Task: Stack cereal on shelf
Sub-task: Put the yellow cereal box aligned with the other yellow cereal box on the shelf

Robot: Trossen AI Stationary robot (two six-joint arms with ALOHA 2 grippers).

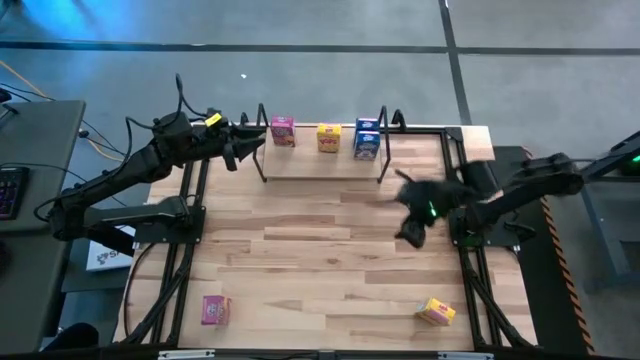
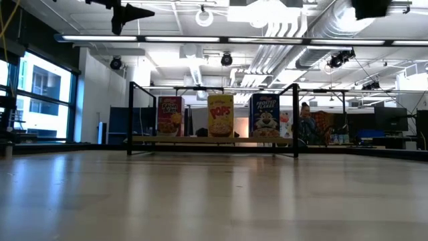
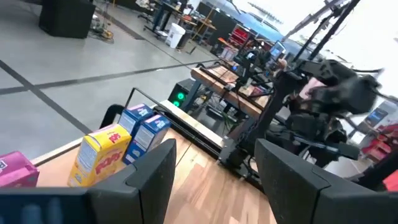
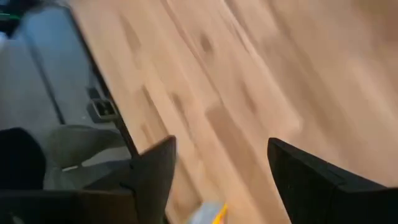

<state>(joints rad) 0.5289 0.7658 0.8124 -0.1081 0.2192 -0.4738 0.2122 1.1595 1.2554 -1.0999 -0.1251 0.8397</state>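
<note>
The shelf (image 1: 320,165) runs along the table's far edge. On it stand a pink cereal box (image 1: 283,131), a yellow one (image 1: 329,137) and two blue ones (image 1: 367,140). They stand upright on their bottoms in the low view: pink (image 2: 170,116), yellow (image 2: 221,115), blue (image 2: 265,115). My left gripper (image 1: 256,143) hovers open at the shelf's left end, above it (image 2: 130,12). Its wrist view shows the yellow box (image 3: 102,155) and the blue boxes (image 3: 146,130) beyond the gripper (image 3: 214,155). My right gripper (image 1: 408,235) is open over the table's right side, holding nothing (image 4: 221,149).
A second pink box (image 1: 215,310) lies near the table's near left corner. A second yellow box (image 1: 436,312) lies near the near right corner, and its edge shows in the right wrist view (image 4: 211,214). Bare wood spreads across the middle. Black frame rails line both table sides.
</note>
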